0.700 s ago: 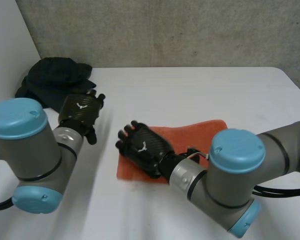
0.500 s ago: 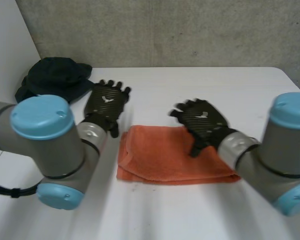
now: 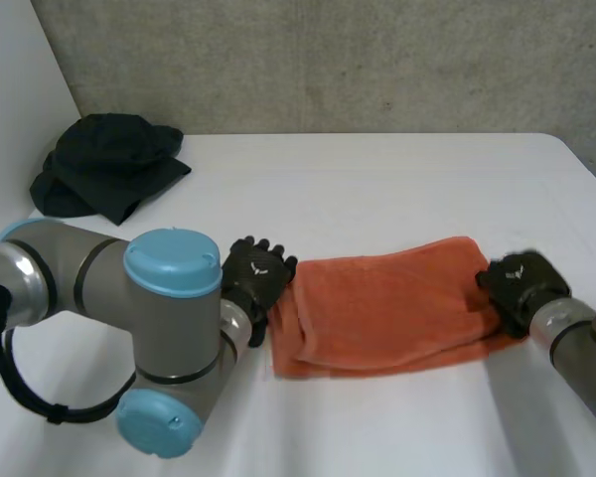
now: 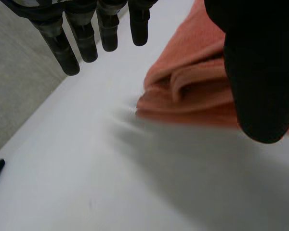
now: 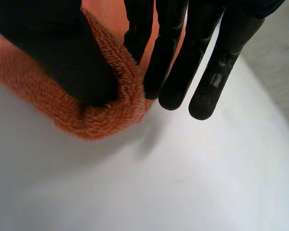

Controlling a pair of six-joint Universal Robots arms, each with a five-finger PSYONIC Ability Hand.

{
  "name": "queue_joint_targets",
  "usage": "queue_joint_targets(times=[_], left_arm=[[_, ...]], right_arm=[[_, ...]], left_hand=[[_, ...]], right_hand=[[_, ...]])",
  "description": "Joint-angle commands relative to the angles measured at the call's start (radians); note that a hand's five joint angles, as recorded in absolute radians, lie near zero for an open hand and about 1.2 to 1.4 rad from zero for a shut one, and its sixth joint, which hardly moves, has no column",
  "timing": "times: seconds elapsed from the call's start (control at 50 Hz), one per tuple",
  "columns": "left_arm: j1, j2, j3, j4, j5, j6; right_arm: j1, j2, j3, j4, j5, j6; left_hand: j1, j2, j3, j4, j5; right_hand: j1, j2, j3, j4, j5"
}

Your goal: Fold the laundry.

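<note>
An orange towel point(image 3: 387, 308) lies folded in a long strip across the white table point(image 3: 377, 189). My left hand point(image 3: 257, 284) is at its left end. In the left wrist view the towel's layered folds point(image 4: 192, 91) lie under the thumb point(image 4: 255, 72), while the straight fingers point(image 4: 67, 53) hang over bare table, so this hand is open. My right hand point(image 3: 521, 286) is at the towel's right end. There the thumb point(image 5: 53, 43) presses into the towel's thick edge point(image 5: 101, 120), which is pinched against the fingers point(image 5: 173, 62).
A heap of black clothing point(image 3: 109, 164) sits at the table's far left corner. A grey wall runs behind the table. The table's right edge point(image 3: 591, 169) is close to my right arm.
Both hands dropped from the towel's far side to its two ends, the left to the left end, the right to the right end, which only the right hand now pinches. The towel has shifted right.
</note>
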Motion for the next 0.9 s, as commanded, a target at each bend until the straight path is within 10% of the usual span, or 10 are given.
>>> queue_joint_targets(times=[0.02, 0.26, 0.3, 0.4, 0.64, 0.9], left_arm=[[-0.001, 0.128, -0.058, -0.041, -0.016, -0.012], [0.122, 0.34, -0.094, -0.037, -0.108, -0.022], [0.148, 0.343, -0.098, -0.034, -0.108, -0.027], [0.156, 0.342, -0.095, -0.006, -0.102, -0.099], [0.066, 0.23, -0.017, 0.031, 0.133, -0.36], [-0.002, 0.006, 0.026, -0.127, 0.108, -0.354]], right_arm=[[0.242, -0.073, -0.144, 0.004, 0.025, -0.012], [0.636, 0.082, -0.224, -0.034, -0.099, -0.02], [0.635, 0.107, -0.221, -0.029, -0.11, -0.011], [0.618, 0.093, -0.204, -0.037, -0.118, 0.07], [0.282, -0.057, -0.238, 0.104, -0.131, 0.638], [0.277, 0.169, -0.351, 0.231, -0.133, 0.626]], left_hand=[[-0.001, -0.016, -0.023, -0.015, -0.034], [-0.013, -0.029, -0.036, -0.028, -0.047], [-0.013, -0.029, -0.036, -0.028, -0.047], [-0.013, -0.029, -0.036, -0.028, -0.047], [-0.004, -0.019, -0.026, -0.018, -0.037], [0.002, -0.013, -0.02, -0.012, -0.031]], right_hand=[[0.449, 0.227, 0.216, 0.206, 0.247], [0.449, 0.227, 0.216, 0.206, 0.247], [0.449, 0.227, 0.216, 0.206, 0.247], [-0.773, -0.995, -1.005, -1.015, -0.975], [-0.773, -0.995, -1.005, -1.015, -0.975], [-0.773, -0.995, -1.005, -1.015, -0.975]])
